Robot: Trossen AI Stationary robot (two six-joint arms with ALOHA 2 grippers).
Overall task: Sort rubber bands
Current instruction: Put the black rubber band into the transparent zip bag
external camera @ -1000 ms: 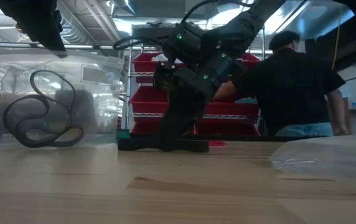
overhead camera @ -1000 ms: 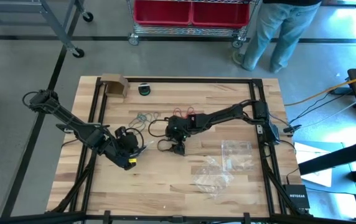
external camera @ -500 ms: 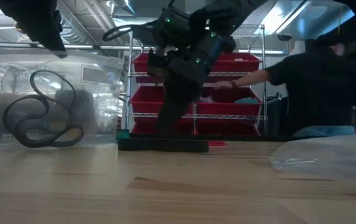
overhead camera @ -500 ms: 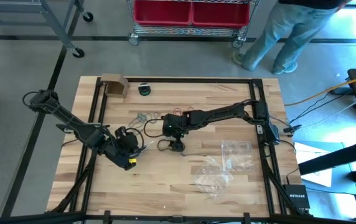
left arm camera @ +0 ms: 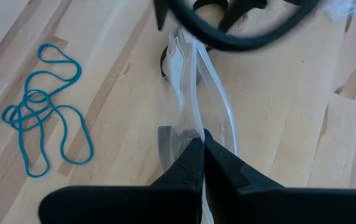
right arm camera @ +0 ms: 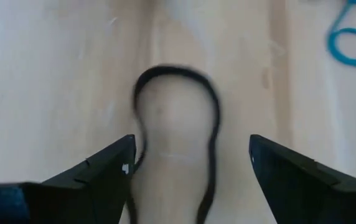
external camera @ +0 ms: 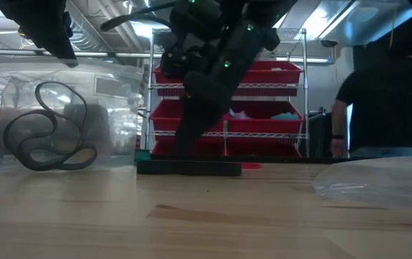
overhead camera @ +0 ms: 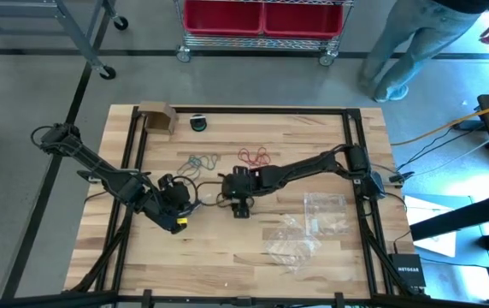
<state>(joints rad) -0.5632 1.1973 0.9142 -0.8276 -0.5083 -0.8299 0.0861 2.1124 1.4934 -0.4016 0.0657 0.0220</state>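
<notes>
My left gripper (overhead camera: 179, 214) is shut on a clear zip bag (external camera: 65, 115) that stands upright left of the table's middle. Black rubber bands (external camera: 47, 144) lie coiled inside it. My right gripper (overhead camera: 238, 209) points down just right of the bag, open. In the right wrist view (right arm camera: 192, 142) its fingers stand on either side of a loose black band loop (right arm camera: 175, 68) lying flat on the wood, without touching it. Teal bands (overhead camera: 200, 161) and red bands (overhead camera: 255, 156) lie in separate clusters farther back on the table. My left gripper pinches the bag's upper edge (left arm camera: 193, 132) between its two fingers, coming from above and pointing down. The bag hangs upright below the fingers, and its bottom edge (external camera: 62, 167) rests on the table.
Two more clear bags (overhead camera: 326, 212) (overhead camera: 291, 244) lie right of the right gripper. A cardboard box (overhead camera: 157, 116) and a small dark round object (overhead camera: 197, 123) sit at the far edge. A person (external camera: 386, 93) stands beyond the table by a rack of red bins.
My right gripper has shifted a little toward the table's near edge and left, and the arm's withdrawal has uncovered the red bands. The bag and the left gripper have kept still. The person behind the table has walked off to the right.
</notes>
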